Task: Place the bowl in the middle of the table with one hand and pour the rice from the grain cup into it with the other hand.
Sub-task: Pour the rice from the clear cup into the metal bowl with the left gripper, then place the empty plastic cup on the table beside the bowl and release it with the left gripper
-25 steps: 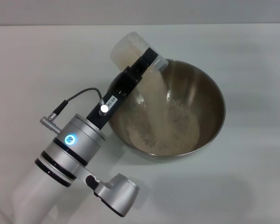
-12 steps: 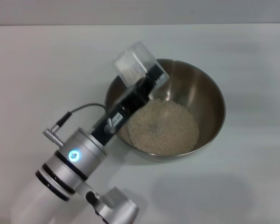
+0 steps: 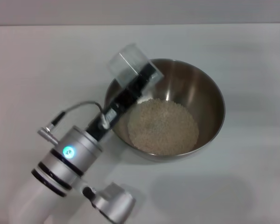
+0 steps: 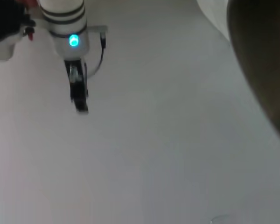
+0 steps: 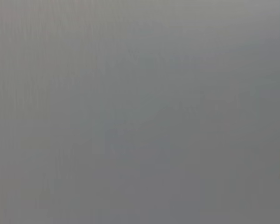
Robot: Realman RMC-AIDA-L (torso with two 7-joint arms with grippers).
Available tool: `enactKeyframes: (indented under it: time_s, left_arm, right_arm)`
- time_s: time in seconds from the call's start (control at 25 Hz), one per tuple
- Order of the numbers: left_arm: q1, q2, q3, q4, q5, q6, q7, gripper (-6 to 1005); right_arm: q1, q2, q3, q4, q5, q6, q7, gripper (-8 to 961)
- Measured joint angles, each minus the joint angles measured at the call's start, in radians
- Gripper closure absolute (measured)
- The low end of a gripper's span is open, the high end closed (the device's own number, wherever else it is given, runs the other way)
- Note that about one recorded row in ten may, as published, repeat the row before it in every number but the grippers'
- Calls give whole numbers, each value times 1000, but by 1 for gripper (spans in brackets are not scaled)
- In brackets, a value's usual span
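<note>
The steel bowl (image 3: 213, 91) stands on the white table (image 3: 32, 65), a little right of centre. A heap of rice (image 3: 163, 127) lies in its bottom. My left gripper (image 3: 141, 77) is shut on the clear grain cup (image 3: 127, 62) and holds it tipped over the bowl's far left rim. The cup looks empty and no rice is falling. The bowl's dark outer wall (image 4: 263, 70) shows in the left wrist view. My right gripper (image 4: 78, 97) shows far off there, over bare table, away from the bowl. The right wrist view shows only plain grey.
Bare white table (image 4: 154, 149) lies all around the bowl. My left arm's wrist and elbow (image 3: 67, 158) cover the near left part of the table. A grey wall runs along the table's far edge.
The stream of rice from the cup has stopped and the cup has emptied. The heap in the bowl has settled. My left arm has drawn back slightly to the left with the cup.
</note>
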Motion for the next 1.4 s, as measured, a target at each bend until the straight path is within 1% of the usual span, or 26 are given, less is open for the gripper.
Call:
enactKeyframes:
  time_s: [0.08,0.2,0.36,0.44,0.48,0.56,0.76,0.8,1.0,1.16,1.24,1.4]
  left_arm:
    - [2,1,-47,2,-2,8,-1,975]
    - [3,1,-8,-8,2,6,-10,975]
    - [2,1,-31,-6,-3,0,-49,975]
    - [6,1,-22,-7,-2,-7,-92,975]
    - [11,1,-21,-18,-4,-6,-140,975]
    - [25,1,-54,-48,-12,2,-253,975]
    - [80,1,-187,-126,-38,8,-597,975]
    - [89,1,-213,-145,-75,9,-707,975]
    - [93,1,-238,-163,-252,2,-996,975]
    - [87,1,-240,-157,-367,-43,-1198,975]
    - [81,2,-250,-149,-434,-97,-1302,975]
    - [78,1,-295,-132,-506,-210,-1433,975]
  right_arm:
    - [1,0,0,1,0,0,0,463]
    - [1,0,0,0,0,1,0,463]
    - [2,0,0,2,0,1,0,463]
    - [2,0,1,3,0,3,0,463]
    - [2,0,2,3,0,3,0,462]
    - [2,-1,4,4,0,4,0,462]
    - [4,-2,0,6,0,4,0,462]
    - [4,-2,0,7,0,4,0,462]
    - [5,-3,0,7,0,4,0,461]
    - [5,-2,0,3,0,4,0,461]
    - [5,-1,-1,0,-2,3,0,461]
    - [5,1,1,-2,-22,3,0,461]
